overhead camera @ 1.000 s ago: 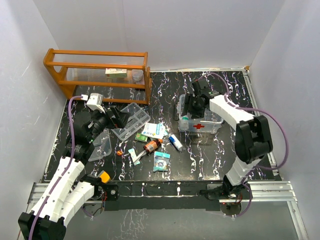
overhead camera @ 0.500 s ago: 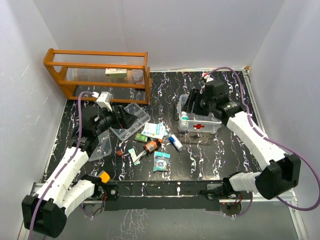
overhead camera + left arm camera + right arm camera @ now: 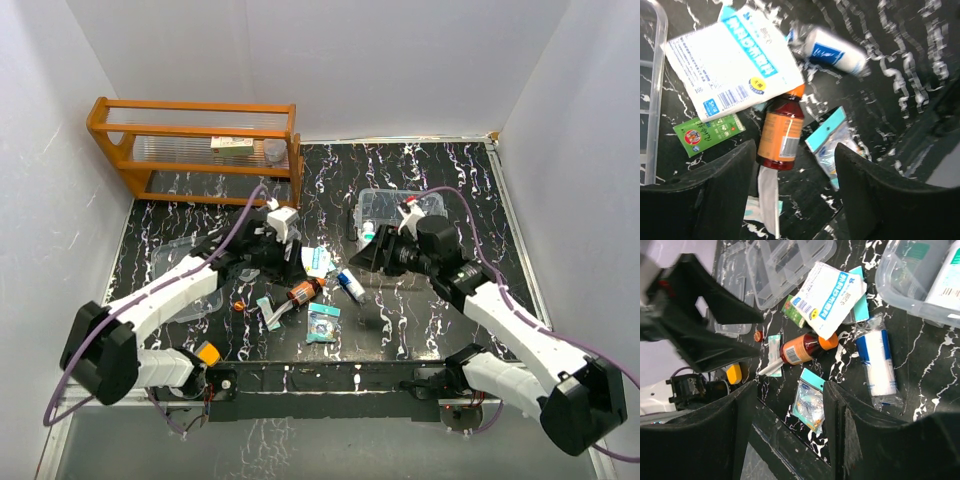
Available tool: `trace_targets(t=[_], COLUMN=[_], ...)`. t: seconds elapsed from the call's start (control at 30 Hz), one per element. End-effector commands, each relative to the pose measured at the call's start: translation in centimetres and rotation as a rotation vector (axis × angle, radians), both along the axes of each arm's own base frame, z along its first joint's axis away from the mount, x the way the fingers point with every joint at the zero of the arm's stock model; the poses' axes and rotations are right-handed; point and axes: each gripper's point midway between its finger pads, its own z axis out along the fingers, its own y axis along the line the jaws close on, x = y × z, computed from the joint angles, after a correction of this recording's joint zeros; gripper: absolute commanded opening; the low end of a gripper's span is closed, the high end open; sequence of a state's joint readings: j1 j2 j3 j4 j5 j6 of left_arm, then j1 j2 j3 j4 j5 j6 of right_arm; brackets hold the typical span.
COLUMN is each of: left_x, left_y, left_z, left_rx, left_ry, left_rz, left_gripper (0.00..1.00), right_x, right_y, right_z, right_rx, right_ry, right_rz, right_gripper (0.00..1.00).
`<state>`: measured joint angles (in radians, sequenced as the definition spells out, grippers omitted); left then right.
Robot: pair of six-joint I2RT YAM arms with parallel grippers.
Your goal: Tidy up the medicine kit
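The medicine kit's clear box stands at the back right, partly behind my right arm, and shows as a corner in the right wrist view. Its clear divided tray lies to the left, its edge in the left wrist view. Between them lie loose items: a white and blue packet, an orange bottle, a white roll and a teal pouch. My left gripper is open just above the bottle. My right gripper hovers open near the white roll.
An orange wooden rack with a small box on its shelf stands at the back left. A green sachet and a swab packet lie by the bottle. A flat clear piece lies under the left arm.
My left arm has swung right from the tray to the loose items, its jaws narrowing a little. My right arm has pulled back from the box toward the front.
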<state>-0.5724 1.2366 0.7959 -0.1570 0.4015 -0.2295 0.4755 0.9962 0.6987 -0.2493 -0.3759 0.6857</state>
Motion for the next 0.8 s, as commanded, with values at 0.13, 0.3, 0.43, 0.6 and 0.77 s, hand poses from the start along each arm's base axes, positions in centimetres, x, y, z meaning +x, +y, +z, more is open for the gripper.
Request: trace_targets(t=[0.13, 0.3, 0.43, 0.6, 0.77], left_x=[-1.0, -1.9, -2.8, -2.7, -2.4], left_y=[1.9, 1.5, 0.7, 0.4, 0.2], left_z=[-4.1, -6.0, -6.8, -7.2, -7.5], left_rx=[0.317, 0.362, 0.347, 0.348, 0.359], left_ry=[0.068, 0.146, 0.215, 0.228, 0.236], left_rz=[-0.095, -0.169, -0.237, -0.249, -0.258], left_gripper=[0.58, 0.62, 0.55, 0.52, 0.53], right_x=[-1.3, -1.5, -1.6, -1.5, -1.5], right_y=[0.1, 0.1, -0.1, -0.2, -0.3], right_z=[1.1, 0.4, -0.4, -1.1, -1.5], right_rx=[0.108, 0.115, 0.100, 0.093, 0.089], right_ry=[-0.096, -0.086, -0.078, -0.063, -0.057], right_rz=[0.015, 0.012, 0.011, -0.005, -0.009], right_gripper=[0.54, 0.55, 0.55, 0.55, 0.55])
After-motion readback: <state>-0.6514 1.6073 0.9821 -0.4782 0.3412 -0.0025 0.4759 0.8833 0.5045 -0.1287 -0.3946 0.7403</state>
